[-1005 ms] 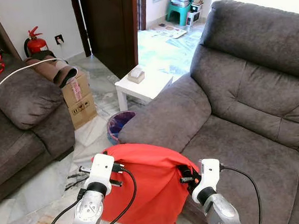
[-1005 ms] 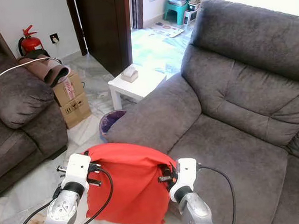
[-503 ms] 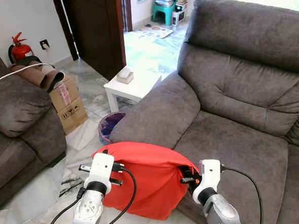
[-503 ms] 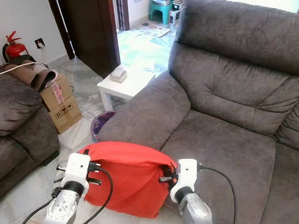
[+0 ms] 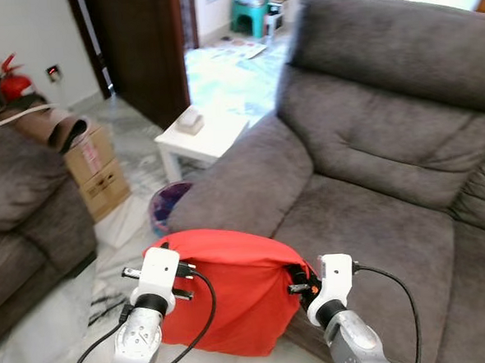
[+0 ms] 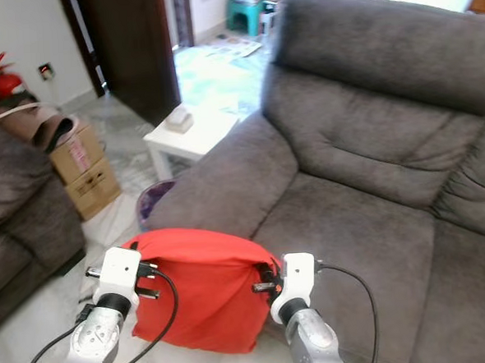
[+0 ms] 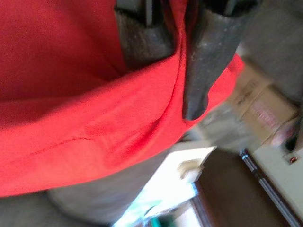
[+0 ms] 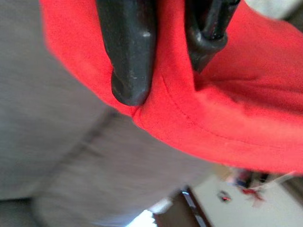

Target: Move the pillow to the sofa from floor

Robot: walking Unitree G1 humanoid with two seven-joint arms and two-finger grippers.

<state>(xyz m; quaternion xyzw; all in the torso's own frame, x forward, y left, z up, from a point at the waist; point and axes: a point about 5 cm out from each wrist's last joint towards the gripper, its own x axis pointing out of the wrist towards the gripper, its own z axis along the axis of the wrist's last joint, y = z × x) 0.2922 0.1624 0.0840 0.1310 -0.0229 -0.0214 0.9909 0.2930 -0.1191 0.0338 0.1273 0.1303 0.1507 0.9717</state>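
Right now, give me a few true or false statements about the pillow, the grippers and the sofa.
1. Both grippers pinch the red pillow. True: left gripper and right gripper each have fabric between the fingers.
2. The pillow lies flat on the sofa seat. False: it hangs in front of the grey sofa, by its armrest.
3. A small white table stands beyond the armrest. True.
4. The fire extinguisher is green. False: the fire extinguisher is red.
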